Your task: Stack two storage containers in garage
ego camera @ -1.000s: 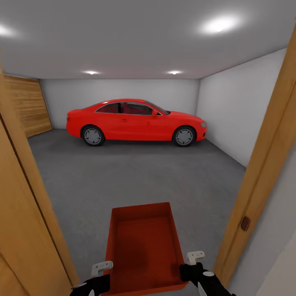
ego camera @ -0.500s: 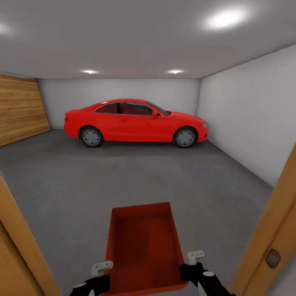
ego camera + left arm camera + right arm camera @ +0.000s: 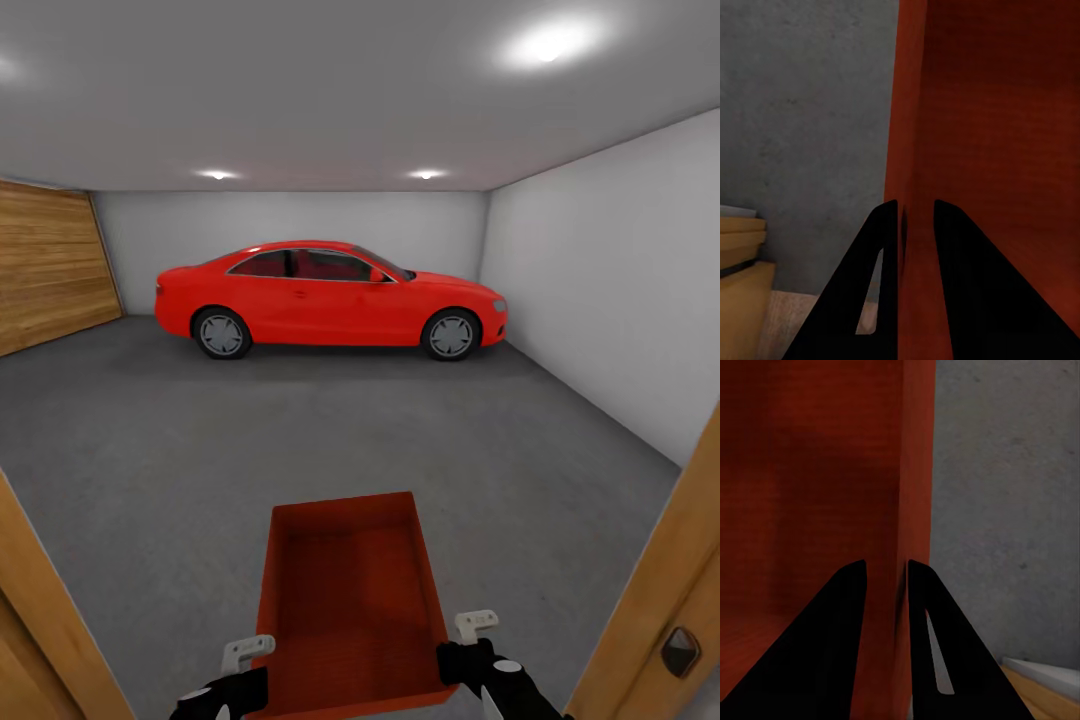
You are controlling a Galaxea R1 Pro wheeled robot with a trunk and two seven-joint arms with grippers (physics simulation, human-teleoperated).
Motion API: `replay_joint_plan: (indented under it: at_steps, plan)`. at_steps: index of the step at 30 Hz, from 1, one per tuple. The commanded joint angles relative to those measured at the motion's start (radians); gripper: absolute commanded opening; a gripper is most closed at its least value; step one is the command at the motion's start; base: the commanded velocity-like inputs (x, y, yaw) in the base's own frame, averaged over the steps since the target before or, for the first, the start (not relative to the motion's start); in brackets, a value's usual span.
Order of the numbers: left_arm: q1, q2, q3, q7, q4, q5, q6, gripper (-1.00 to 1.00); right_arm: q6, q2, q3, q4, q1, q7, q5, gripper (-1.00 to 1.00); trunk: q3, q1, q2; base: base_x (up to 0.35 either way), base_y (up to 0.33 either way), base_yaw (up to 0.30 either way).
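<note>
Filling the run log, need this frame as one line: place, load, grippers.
place: garage doorway, grey floor ahead | load: one red bin, empty | left gripper: shut on bin wall | right gripper: shut on bin wall | ahead: red car

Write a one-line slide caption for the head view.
Both grippers, left and right, carry an orange bin through a doorway toward a red car.

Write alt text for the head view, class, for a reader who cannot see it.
Both grippers, left and right, hold an empty orange-red storage container by its side walls above the grey garage floor. A red car is parked by the far wall.
</note>
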Motion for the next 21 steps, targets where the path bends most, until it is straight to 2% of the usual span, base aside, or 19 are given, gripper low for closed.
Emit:
replay_joint_plan:
  at_steps: [1,17,21]
  plan:
    - [0.0,0.017,0.0,0.028,-0.004,-0.061,-0.033,-1.0,0.006,-0.001,-0.004,0.0,-0.001,0.039,-0.041,-1.0,-0.002,0.0,-0.001,0.0,-0.071,0.0]
    - [0.0,0.017,-0.001,0.027,-0.004,-0.061,-0.033,-1.0,0.006,-0.001,-0.004,0.0,-0.001,0.039,-0.041,-1.0,-0.002,0.0,-0.001,0.0,-0.01,0.0]
    - [0.0,0.017,-0.001,0.027,-0.004,-0.061,-0.033,-1.0,0.006,-0.001,-0.004,0.0,-0.002,0.039,-0.041,-1.0,-0.002,0.0,-0.001,0.161,0.0,0.0]
